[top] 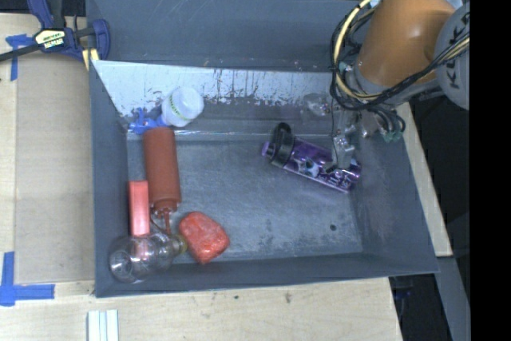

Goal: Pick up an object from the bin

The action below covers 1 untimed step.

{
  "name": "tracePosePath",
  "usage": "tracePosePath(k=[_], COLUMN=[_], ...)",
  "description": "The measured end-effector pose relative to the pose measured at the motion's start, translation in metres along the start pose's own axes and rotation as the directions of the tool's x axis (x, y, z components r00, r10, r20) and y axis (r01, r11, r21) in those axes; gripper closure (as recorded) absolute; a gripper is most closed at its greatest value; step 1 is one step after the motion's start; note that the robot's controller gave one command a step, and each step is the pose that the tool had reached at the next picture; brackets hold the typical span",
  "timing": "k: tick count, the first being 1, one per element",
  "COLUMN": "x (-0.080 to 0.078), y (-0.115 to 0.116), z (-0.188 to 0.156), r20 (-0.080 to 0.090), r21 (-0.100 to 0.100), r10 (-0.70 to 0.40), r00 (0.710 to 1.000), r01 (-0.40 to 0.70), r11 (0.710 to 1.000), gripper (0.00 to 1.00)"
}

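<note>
Reaching in from the right of the camera view, the arm is seen with its orange wrist cover (403,32) above the right rear corner of the grey metal bin (239,28), and cables are looped about that cover. The gripper (345,158) is lowered inside the bin and is found at the right-hand end of a purple oblong thing (302,158). This thing lies flat on the floor in the right half of the bin, angled so that its left end sits nearer the back wall. A black ring-shaped part (280,144) is noted at that left end. The gripper's tip overlaps the purple thing's right end in the view, but contact cannot be confirmed. Whether the tool is released or clenched cannot be told, and no grasp is recorded.

Other contents are logged along the left side, well apart from the gripper. A white round cap (184,105) rests against the back wall, with a small blue piece (142,122) just beside it. A brown-red cylinder (162,166) lies lengthwise below these. A pink bar (139,208) is placed alongside the cylinder's lower left. A red lumpy thing (204,236) sits near the front left corner, next to a clear rounded item (134,258). A small clear object (316,102) is observed by the back wall, near the arm.
</note>
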State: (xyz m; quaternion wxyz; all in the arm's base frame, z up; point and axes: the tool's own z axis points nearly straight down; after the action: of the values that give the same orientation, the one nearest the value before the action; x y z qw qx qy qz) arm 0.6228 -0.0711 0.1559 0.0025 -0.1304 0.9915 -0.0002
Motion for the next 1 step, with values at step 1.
tracePosePath(k=[1], x=[-0.0003], y=[-0.0023], z=[0.037], r20=[0.0], r21=[0.001], r10=[-0.077], r00=[0.997], r01=[0.077], r11=[0.997], gripper=[0.0])
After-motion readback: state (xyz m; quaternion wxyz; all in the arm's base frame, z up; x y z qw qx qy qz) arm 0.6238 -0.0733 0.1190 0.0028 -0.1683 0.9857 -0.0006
